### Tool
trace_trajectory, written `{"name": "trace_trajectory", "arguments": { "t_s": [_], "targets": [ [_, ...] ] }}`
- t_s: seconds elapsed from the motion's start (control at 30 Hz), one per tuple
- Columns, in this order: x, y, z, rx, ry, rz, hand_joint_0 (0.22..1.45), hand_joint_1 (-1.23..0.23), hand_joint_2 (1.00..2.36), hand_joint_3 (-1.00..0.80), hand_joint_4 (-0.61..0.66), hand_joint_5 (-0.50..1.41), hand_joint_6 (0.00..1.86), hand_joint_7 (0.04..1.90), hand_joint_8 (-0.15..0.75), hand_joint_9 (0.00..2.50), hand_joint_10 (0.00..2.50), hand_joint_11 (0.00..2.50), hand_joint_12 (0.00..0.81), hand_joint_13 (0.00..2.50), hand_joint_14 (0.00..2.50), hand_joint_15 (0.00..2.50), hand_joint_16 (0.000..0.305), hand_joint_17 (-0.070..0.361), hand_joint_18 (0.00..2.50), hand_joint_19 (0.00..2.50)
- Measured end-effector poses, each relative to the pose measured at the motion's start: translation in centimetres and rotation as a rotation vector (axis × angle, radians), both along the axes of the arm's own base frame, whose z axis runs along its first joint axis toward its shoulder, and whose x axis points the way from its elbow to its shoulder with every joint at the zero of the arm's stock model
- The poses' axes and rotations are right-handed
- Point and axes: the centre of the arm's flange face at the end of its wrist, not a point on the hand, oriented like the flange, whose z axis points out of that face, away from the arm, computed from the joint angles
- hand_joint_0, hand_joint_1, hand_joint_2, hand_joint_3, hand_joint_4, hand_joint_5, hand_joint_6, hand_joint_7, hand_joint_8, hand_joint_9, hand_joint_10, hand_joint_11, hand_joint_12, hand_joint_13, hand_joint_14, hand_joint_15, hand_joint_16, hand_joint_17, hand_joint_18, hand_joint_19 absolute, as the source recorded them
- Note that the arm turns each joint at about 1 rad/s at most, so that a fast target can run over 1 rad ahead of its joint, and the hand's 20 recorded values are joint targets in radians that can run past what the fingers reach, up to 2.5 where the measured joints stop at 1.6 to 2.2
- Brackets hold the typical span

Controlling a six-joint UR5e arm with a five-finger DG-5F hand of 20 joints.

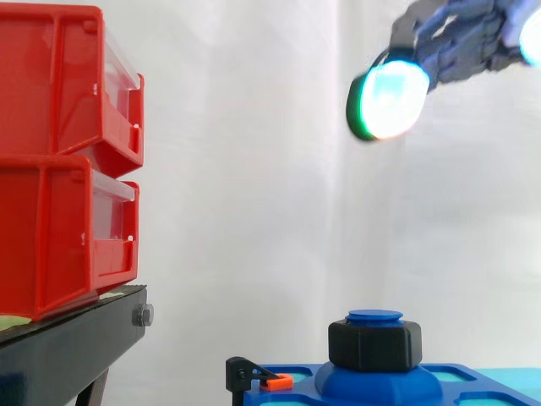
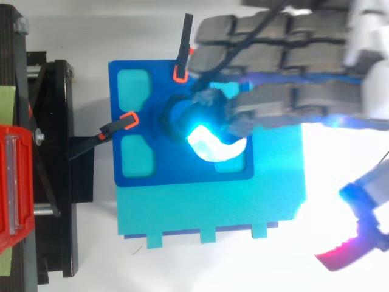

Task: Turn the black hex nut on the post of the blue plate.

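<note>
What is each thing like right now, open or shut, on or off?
Black hex nut: on the post, nothing touching it.
Blue plate: flat, held by two clamps.
Hand: open, high above the nut.
Red bins: stacked on the black stand.

The chunky black plastic hex nut (image 1: 374,345) is sitting level around the round blue post (image 1: 374,316), which is poking out at its 12 o'clock, on the flat blue plate (image 2: 182,172).

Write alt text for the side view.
The robot hand hangs open at upper right, high above the black hex nut on the post of the blue plate. Two stacked red bins sit on a black stand at left.
</note>
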Motion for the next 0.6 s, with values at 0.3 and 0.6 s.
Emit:
{"name": "trace_trajectory", "arguments": {
  "t_s": [0.3, 0.6],
  "targets": [
    [-3.4, -0.2, -4.6, 0.182, 0.057, -0.074, 0.44, -0.56, 1.0, -0.5, 0.1, -0.21, 0.5, 0.63, 0.214, 0.15, 0.0, 0.0, 0.383, 0.0, 0.0, 0.0, 0.059, 0.132, 0.0, 0.06],
    [-3.8, -0.4, -5.4, 0.417, 0.089, -0.12, 0.43, -0.52, 1.0, -0.5, 0.09, -0.22, 0.5, 0.63, 0.192, 0.06, 0.0, 0.0, 0.376, 0.0, 0.0, 0.0, 0.06, 0.135, 0.0, 0.05]
  ]
}}
